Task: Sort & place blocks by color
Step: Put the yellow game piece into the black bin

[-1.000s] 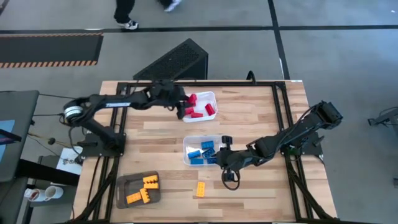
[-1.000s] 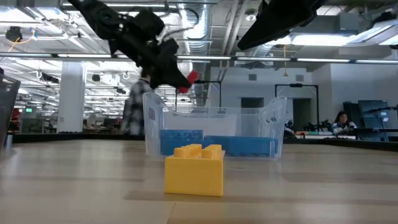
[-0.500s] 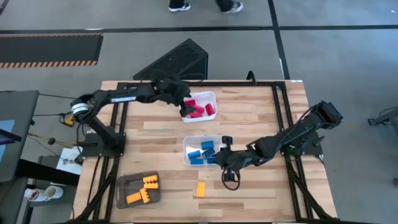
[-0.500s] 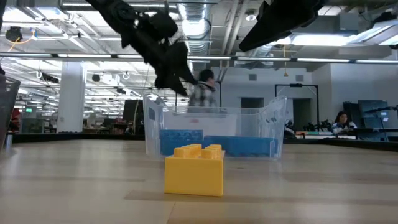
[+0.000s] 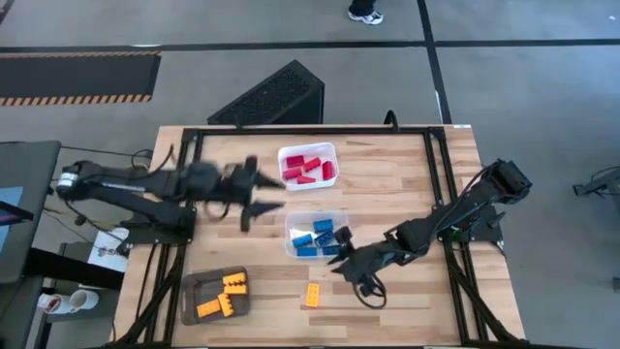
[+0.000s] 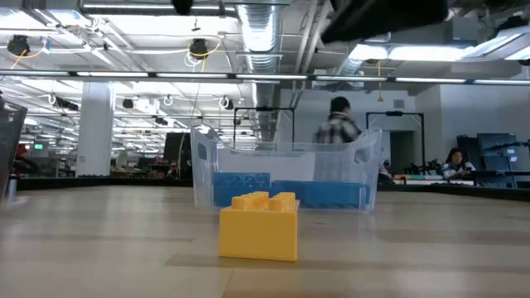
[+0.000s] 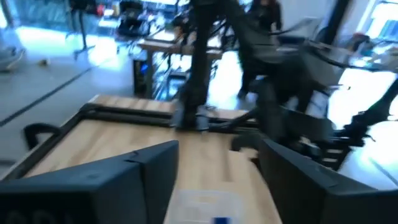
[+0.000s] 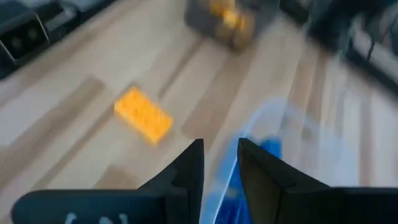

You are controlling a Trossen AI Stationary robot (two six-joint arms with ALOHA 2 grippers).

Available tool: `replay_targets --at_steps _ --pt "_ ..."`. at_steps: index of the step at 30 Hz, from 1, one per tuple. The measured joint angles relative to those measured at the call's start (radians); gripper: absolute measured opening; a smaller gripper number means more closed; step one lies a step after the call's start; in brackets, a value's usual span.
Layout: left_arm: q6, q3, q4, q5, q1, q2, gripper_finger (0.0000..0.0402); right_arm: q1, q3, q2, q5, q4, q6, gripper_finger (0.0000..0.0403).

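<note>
Red blocks lie in the white tray at the far middle. Blue blocks fill the clear tray, which also shows in the low view. Yellow blocks sit in the grey tray at the near left. One yellow block rests studs-up on the bare table. My left gripper hangs open and empty, left of both trays. My right gripper hovers over the clear tray's near right corner, its fingers a narrow gap apart with nothing between them.
A black metal frame runs along the table's edges. A black perforated box stands on the floor beyond the far edge. Bare wood lies right of the trays. A person walks in the room behind.
My left gripper, which held a red block over the white tray, has opened and let it drop in with the others. It has then swung up and away toward the table's left and near side. My right gripper has rolled about its own line in place.
</note>
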Motion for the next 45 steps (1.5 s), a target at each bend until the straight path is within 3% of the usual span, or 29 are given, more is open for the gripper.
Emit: replay_targets --at_steps 5,9,14,18,23,29,39,45 --pt "-0.002 -0.169 0.206 -0.304 -0.295 -0.068 0.0167 0.018 0.045 0.055 0.000 0.030 -0.075 0.0142" --pt "0.031 -0.282 0.387 -0.500 -0.464 -0.069 0.0144 0.018 0.129 0.129 0.000 0.001 -0.104 0.0209" --pt "0.051 -0.386 0.552 -0.651 -0.575 -0.060 0.0117 0.009 0.271 0.254 -0.005 -0.098 -0.144 0.0297" --pt "0.047 -0.435 0.595 -0.687 -0.616 -0.051 0.0075 0.002 0.378 0.357 -0.077 -0.212 -0.205 0.0335" --pt "0.056 -0.444 0.579 -0.728 -0.650 -0.052 0.0008 0.000 0.494 0.473 -0.202 -0.306 -0.239 0.0336" --pt "0.062 -0.444 0.578 -0.721 -0.661 -0.054 0.0002 0.000 0.595 0.579 -0.214 -0.462 -0.295 0.0318" --pt "0.046 -0.444 0.572 -0.718 -0.661 -0.054 0.0000 -0.026 0.612 0.665 -0.223 -0.463 -0.319 0.0311" --pt "0.045 -0.444 0.563 -0.716 -0.661 -0.054 0.0000 -0.038 0.609 0.662 -0.229 -0.469 -0.303 0.0265"
